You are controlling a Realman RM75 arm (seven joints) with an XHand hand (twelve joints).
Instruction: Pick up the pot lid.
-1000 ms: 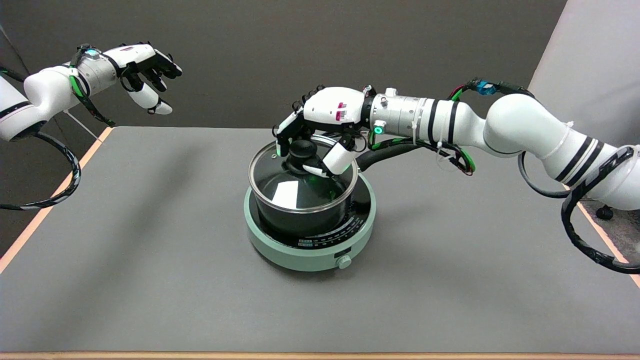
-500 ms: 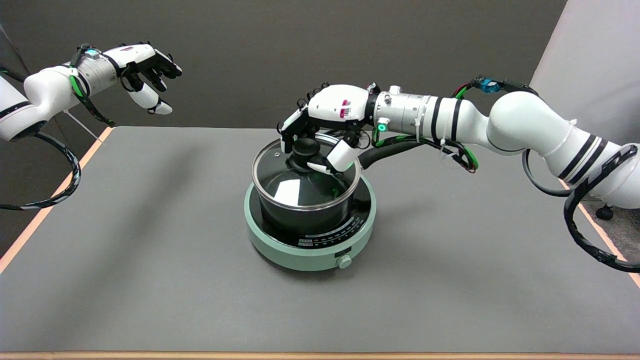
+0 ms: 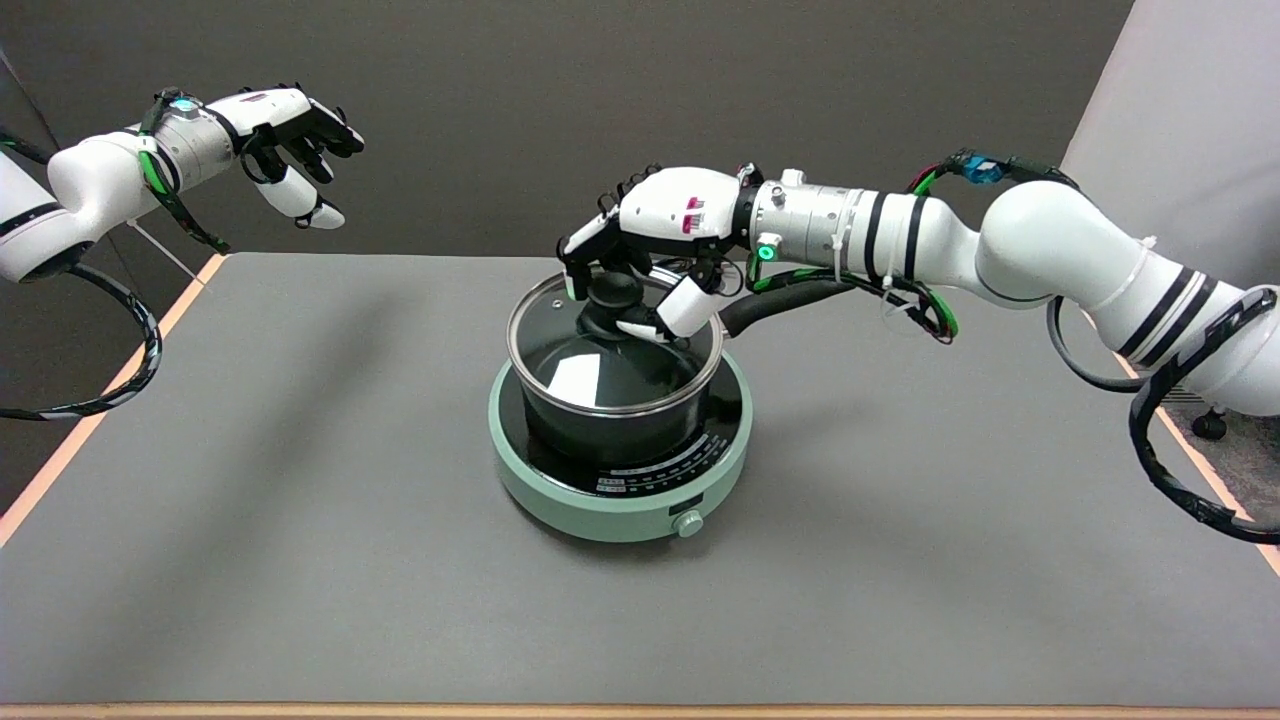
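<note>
A: Where is the pot lid (image 3: 590, 368)?

B: On the black pot (image 3: 610, 425), or barely above its rim; I cannot tell which. It is a round dome of clear glass with a thin metal band around the edge, and a bright glare sits on the glass. A rounded black knob (image 3: 612, 296) stands at its top.

A: And the right hand (image 3: 650, 250)?

B: It grips that knob, with dark fingers on the far side and the white-shelled thumb (image 3: 676, 308) on the near right. The hand's back is smooth white plastic.

A: What lies beneath?

B: The pot stands on a round mint-green hotplate (image 3: 560, 500) with a glossy black top and a small dial (image 3: 688, 523) in front. Its long black handle (image 3: 775, 303) runs right under the wrist. All rests on a matte grey tabletop (image 3: 300, 560) with an orange edge.
</note>
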